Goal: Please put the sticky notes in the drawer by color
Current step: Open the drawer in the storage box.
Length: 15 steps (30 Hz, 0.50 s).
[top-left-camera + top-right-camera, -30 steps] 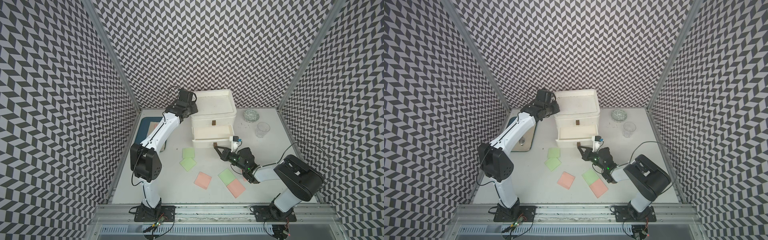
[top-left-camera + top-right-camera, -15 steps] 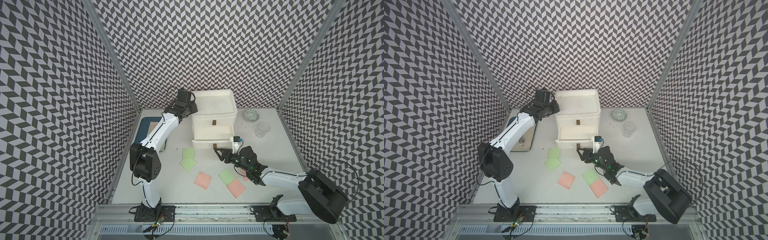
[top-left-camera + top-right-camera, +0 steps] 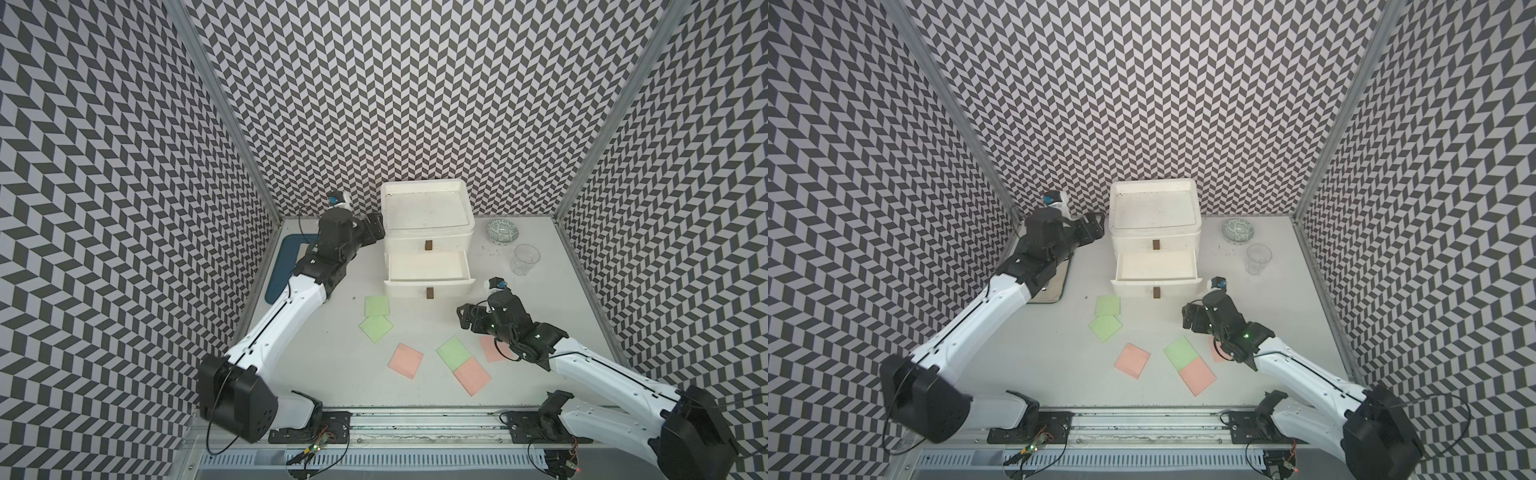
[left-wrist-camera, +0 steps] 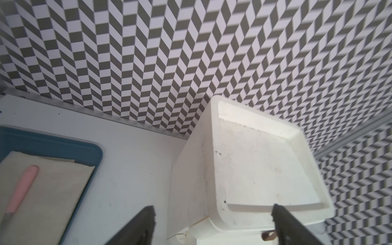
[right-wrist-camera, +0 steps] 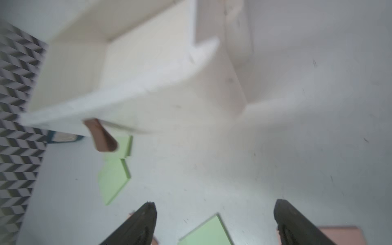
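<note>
A: Is anything gripped?
B: Nothing; the left hand (image 3: 376,227) and right hand (image 3: 463,321) are spread wide.
A: The sticky notes (image 3: 454,352)?
B: Scattered beside the right hand; the drawer (image 3: 428,226) is set just before the left hand.

Green and pink sticky notes (image 3: 376,328) lie flat before the white drawer (image 3: 407,245), one compartment pulled open.
</note>
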### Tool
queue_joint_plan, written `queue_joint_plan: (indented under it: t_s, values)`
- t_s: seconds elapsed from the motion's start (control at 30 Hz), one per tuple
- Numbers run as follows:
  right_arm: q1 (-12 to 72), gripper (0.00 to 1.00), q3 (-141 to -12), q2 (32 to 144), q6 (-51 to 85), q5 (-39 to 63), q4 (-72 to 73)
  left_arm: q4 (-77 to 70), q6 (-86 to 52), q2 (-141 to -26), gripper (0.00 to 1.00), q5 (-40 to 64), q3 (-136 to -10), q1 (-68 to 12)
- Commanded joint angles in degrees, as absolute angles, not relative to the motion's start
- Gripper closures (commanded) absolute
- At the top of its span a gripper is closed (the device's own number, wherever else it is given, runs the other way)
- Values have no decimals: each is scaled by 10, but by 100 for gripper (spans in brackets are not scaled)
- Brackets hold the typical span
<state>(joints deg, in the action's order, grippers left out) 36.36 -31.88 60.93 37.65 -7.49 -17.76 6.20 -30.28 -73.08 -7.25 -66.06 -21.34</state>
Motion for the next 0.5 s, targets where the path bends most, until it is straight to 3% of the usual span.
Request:
queue_joint_plan:
  t_s: [0.0, 0.2, 0.47]
  values:
    - [359, 9, -312, 601, 412, -95, -242, -115, -300, -668, 0, -114, -528, -212]
    - [356, 7, -280, 584, 492, -127, -272, -147, -373, -655, 0, -64, -440, -223]
    - [356, 6, -217, 520, 587, -154, -306, -155, -402, -585, 0, -137, -334, -319]
